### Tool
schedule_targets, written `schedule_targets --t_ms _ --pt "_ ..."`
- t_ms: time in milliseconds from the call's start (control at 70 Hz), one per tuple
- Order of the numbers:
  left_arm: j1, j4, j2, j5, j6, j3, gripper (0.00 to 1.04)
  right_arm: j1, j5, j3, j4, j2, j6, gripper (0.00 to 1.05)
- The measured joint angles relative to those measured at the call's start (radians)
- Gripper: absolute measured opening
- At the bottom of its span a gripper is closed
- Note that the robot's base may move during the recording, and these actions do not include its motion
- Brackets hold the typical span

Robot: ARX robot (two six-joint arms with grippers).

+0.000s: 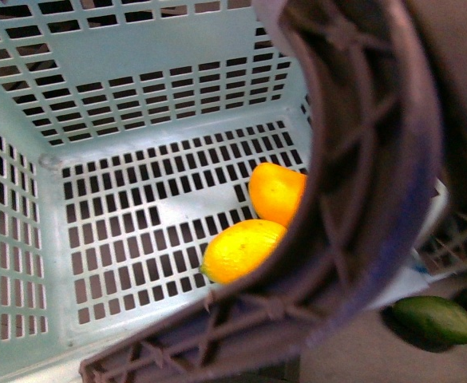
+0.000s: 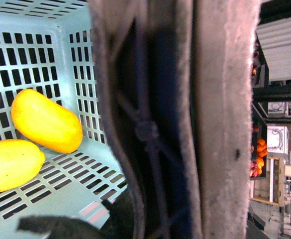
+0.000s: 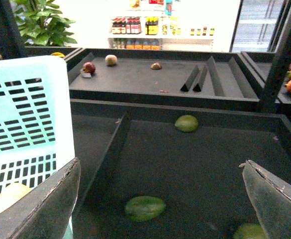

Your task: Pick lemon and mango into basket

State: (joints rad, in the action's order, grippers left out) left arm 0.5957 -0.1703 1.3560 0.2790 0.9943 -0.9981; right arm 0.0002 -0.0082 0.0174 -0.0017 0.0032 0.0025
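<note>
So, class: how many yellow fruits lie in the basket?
2. The lemon lies on the basket floor, nearer the camera; the mango sits just behind it, partly hidden by the handle, which could hide more.

Dark display bins (image 3: pixel 195 164) with slanted dividers (image 3: pixel 108 154); potted plant (image 3: pixel 43 22) rear; brightly lit shelf of bottles (image 3: pixel 150 27); glass door (image 3: pixel 262 25) beside.

Bright even indoor light, basket handle (image 1: pixel 377 199) blurred close up, backlit shop window glare
</note>
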Motion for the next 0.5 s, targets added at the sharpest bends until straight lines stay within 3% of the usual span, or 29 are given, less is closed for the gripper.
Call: schedule_targets --t_ms 314,343,414,443,500 --pt "0.001 0.001 -0.001 -0.024 -0.005 0.000 0.14 0.000 0.005 0.000 0.000 0.000 0.000 0.96" --pt "0.021 0.018 0.003 -0.098 0.021 0.000 0.14 0.000 0.005 0.000 0.000 0.000 0.000 0.96" --pt "0.036 0.109 0.097 -0.475 0.214 -0.046 0.14 0.000 0.007 0.000 0.000 0.000 0.000 0.96" --pt "0.016 0.125 0.146 -0.552 0.239 -0.085 0.14 0.000 0.008 0.000 0.000 0.000 0.000 0.96" --pt "-0.040 0.156 0.242 -0.617 0.245 -0.167 0.14 0.000 0.009 0.000 0.000 0.000 0.000 0.96"
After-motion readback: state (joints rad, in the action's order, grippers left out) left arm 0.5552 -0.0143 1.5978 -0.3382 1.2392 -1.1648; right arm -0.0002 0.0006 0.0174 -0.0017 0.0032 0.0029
